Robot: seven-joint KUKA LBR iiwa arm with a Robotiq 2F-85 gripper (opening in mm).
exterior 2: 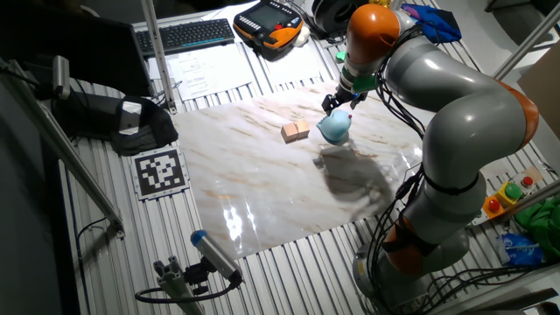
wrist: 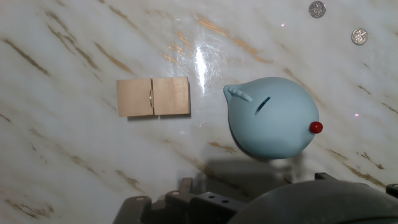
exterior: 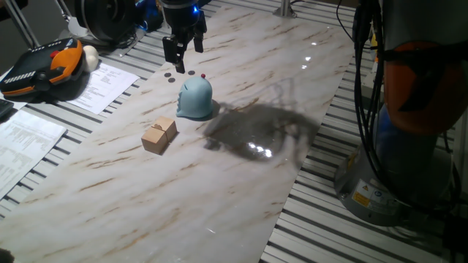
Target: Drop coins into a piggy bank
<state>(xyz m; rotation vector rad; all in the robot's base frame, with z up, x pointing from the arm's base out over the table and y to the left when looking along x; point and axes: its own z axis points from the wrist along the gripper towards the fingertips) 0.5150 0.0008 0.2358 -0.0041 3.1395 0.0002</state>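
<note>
End effector (exterior: 182,54) hangs above the bench, over the far end of the marble top, just behind the piggy bank. Two dark fingers (exterior: 170,52) point down with a visible gap between them; nothing seen pinched in that gap, though any small object there would be too small to resolve. In the hand view the dark housing shows at the bottom edge, with parts of the fingers beside it.

Piggy bank (exterior: 195,98): light blue dome, upright on the bench (exterior: 219,190), directly below and slightly nearer than the end effector. Hand view shows a slot on its top, a small red knob at one side and a ridged tab at the other.

Coins (wrist: 317,9): two small round silvery discs flat on the bench in the hand view, apart from each other and apart from the piggy bank, near the frame's upper right corner. In one fixed view, small dark spots sit on the marble behind the dome, towards the far edge.

Wooden cubes (exterior: 159,134): two tan blocks touching side by side, near the piggy bank, further from the far edge.

Pendant (exterior: 42,67), orange and black, and paper sheets (exterior: 102,86) lie off the marble on the slatted surface.
</note>
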